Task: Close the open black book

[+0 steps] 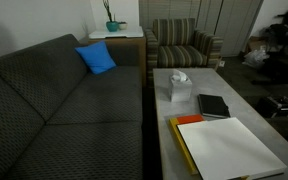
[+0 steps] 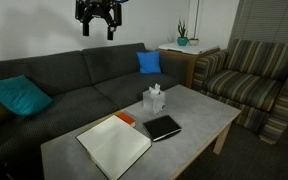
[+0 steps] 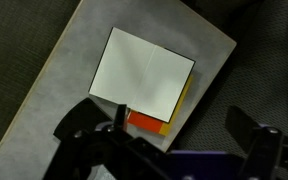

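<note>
The black book (image 1: 229, 148) lies open on the grey coffee table (image 1: 244, 100) with its plain white pages up and a yellow strip along one edge. It shows in both exterior views (image 2: 114, 146) and in the wrist view (image 3: 142, 68). My gripper (image 2: 97, 27) hangs high above the sofa, far from the book, with its fingers apart and empty. In the wrist view the gripper (image 3: 164, 128) looks straight down on the book from a height.
A red-orange book (image 2: 126, 119) pokes out from under the open book. A smaller black book (image 2: 163, 127) and a tissue box (image 2: 155, 100) sit beside it on the table. A dark sofa (image 2: 74, 80) runs along the table, and a striped armchair (image 2: 249, 75) stands at its end.
</note>
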### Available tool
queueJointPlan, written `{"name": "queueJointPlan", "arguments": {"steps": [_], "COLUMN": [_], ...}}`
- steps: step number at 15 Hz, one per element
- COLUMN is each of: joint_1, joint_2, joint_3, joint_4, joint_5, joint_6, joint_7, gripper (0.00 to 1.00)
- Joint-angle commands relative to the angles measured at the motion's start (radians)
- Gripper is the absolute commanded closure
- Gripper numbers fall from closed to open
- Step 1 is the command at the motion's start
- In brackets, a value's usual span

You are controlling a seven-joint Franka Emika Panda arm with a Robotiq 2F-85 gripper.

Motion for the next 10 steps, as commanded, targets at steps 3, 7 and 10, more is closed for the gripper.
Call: {"name": "queueJointPlan", "arguments": {"steps": [3,7,10], "joint_1": [-0.002,0.021,0.038], "joint_2": [0.05,0.134,0.221], "joint_3": [0.03,0.045,0.044], "joint_4": [0.025,0.051,0.084], "joint_5": [-0.005,-0.066,-0.113], "joint_6": [0.014,0.08,0.152], "joint_7": [0.014,0.061,0.106], "gripper": [0.0,0.0,0.0]}}
